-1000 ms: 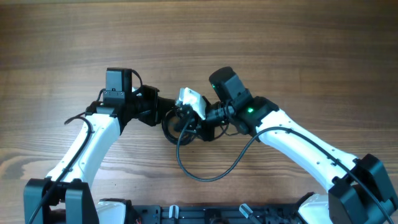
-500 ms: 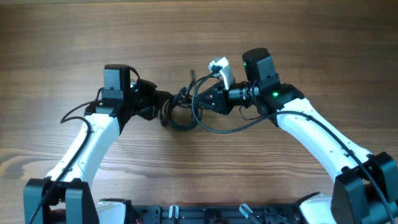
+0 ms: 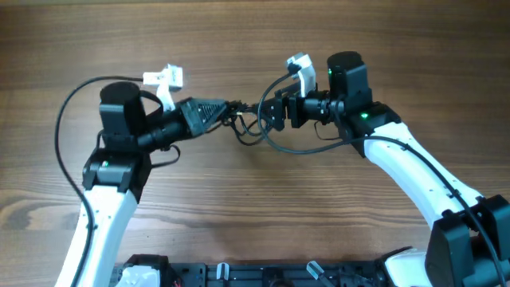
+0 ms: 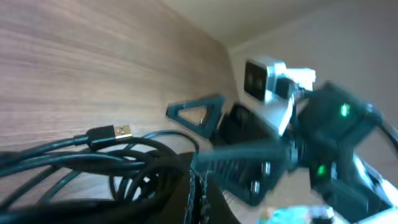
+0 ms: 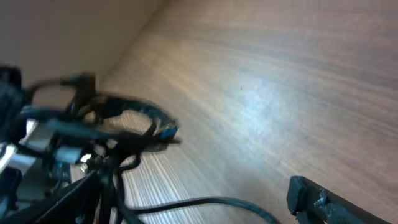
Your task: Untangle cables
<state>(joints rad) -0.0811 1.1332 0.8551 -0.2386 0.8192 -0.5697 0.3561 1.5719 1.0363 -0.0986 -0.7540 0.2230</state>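
The left gripper was clamped shut on the cables, which hung bunched in the upper middle of the overhead frame. The right gripper stood wide open just beside the bunch, holding nothing. The cords looked light, limp and slick, likely to slide and snag, so a stiff plug or a single free strand seemed a better pinch point than the knotted middle.
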